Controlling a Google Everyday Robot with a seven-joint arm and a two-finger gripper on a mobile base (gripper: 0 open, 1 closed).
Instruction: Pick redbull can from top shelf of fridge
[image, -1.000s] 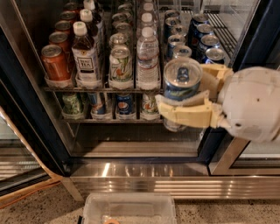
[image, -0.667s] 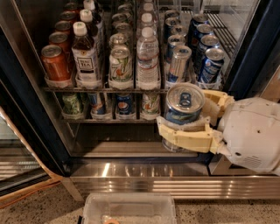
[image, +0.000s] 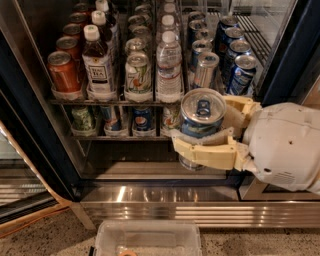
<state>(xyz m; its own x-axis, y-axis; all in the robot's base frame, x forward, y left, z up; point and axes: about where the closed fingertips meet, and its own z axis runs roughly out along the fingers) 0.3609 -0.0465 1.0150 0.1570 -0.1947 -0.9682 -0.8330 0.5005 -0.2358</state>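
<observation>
My gripper (image: 207, 125) is shut on the redbull can (image: 201, 116), a slim blue and silver can with a shiny lid and pull tab. I hold it upright in front of the open fridge (image: 35, 120), below the front edge of the top shelf (image: 115, 101) and to its right. The cream fingers (image: 205, 150) wrap the can from the front and the back. Another slim silver can (image: 205, 70) stands at the front of its lane on the top shelf.
The top shelf holds orange-red cans (image: 63, 72), tea bottles (image: 97, 62), a green-white can (image: 138, 74), water bottles (image: 169, 67) and dark-blue cans (image: 242, 74). The lower rack (image: 120, 136) holds more cans. A steel base strip (image: 165, 197) and a clear plastic bin (image: 149, 239) lie below.
My gripper has drawn back out of the fridge and lower with the redbull can in it. The can now sits clear of the top shelf.
</observation>
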